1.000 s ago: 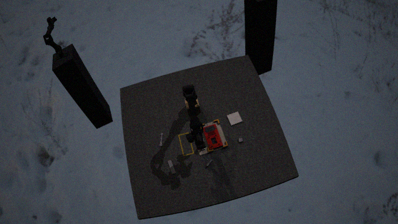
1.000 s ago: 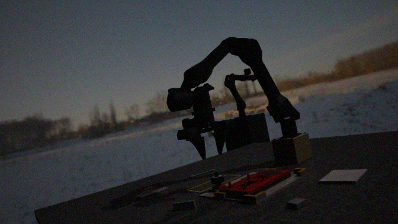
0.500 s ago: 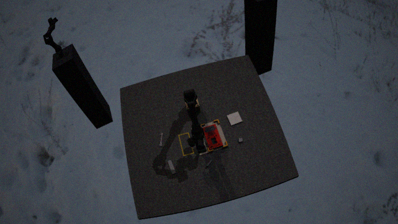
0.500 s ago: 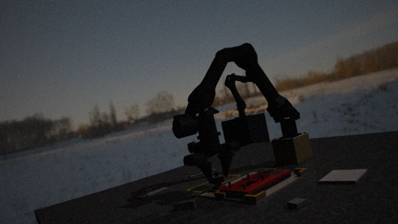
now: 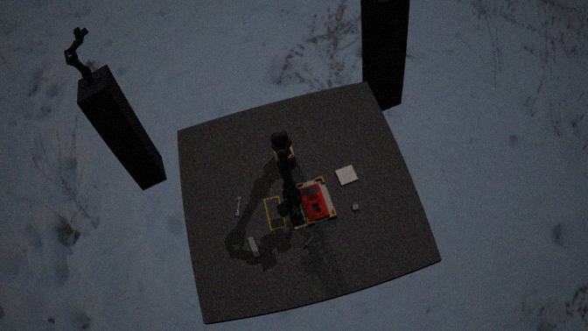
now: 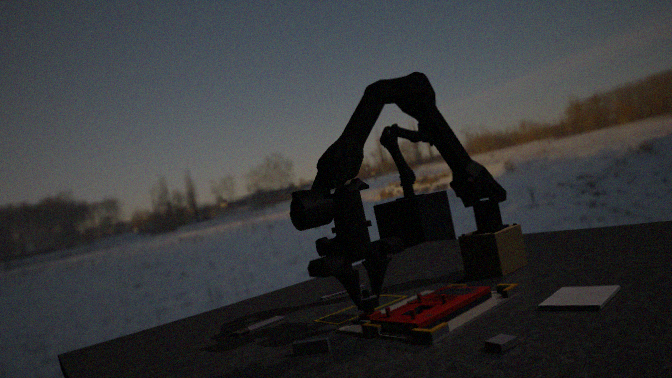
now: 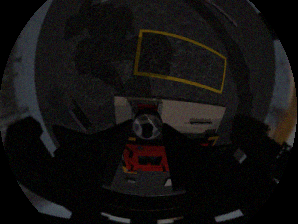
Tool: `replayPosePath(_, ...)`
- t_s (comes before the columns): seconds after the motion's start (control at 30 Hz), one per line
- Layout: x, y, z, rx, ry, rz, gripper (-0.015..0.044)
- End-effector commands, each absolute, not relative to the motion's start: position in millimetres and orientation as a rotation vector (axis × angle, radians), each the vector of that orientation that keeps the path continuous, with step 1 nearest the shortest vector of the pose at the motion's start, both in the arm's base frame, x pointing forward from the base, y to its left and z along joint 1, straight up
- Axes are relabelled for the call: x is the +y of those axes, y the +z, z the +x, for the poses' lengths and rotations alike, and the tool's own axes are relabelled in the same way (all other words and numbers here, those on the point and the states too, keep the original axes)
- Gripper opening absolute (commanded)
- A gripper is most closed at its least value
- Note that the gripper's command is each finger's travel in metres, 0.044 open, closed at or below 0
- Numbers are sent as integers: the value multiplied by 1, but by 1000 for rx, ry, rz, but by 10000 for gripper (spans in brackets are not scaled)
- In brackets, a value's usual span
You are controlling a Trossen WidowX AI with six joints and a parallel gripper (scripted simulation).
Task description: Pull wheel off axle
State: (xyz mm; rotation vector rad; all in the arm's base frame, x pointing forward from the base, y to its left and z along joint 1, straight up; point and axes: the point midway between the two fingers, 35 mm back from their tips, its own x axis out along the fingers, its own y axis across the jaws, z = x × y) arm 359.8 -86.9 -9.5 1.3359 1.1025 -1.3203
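Looking down through the wrist view, you have the wheel (image 6: 369,303) (image 7: 147,127) between the fingertips of the hand (image 5: 298,218) (image 6: 369,300) (image 7: 148,124), low over the pale board (image 5: 329,197) (image 6: 475,315) (image 7: 175,115) at one end of the red panel (image 5: 312,199) (image 6: 440,305) (image 7: 131,159). Your fingers are partly closed around it, but you cannot tell whether they grip it. The wheel is outside the yellow outline (image 5: 267,214) (image 6: 395,295) (image 7: 180,80) on the counter (image 5: 372,271) (image 6: 150,340) (image 7: 200,50); it is too dark to make out the axle.
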Motion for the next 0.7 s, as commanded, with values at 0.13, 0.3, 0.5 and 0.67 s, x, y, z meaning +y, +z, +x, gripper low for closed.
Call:
replayPosePath(0.13,-87,-9,359,1104,-1321,1335,36)
replayPosePath(0.3,-87,-7,360,1104,-1320,1335,0)
replayPosePath(0.5,-87,-5,360,1104,-1320,1336,0)
replayPosePath(0.67,-87,-3,360,1103,-1319,1336,0)
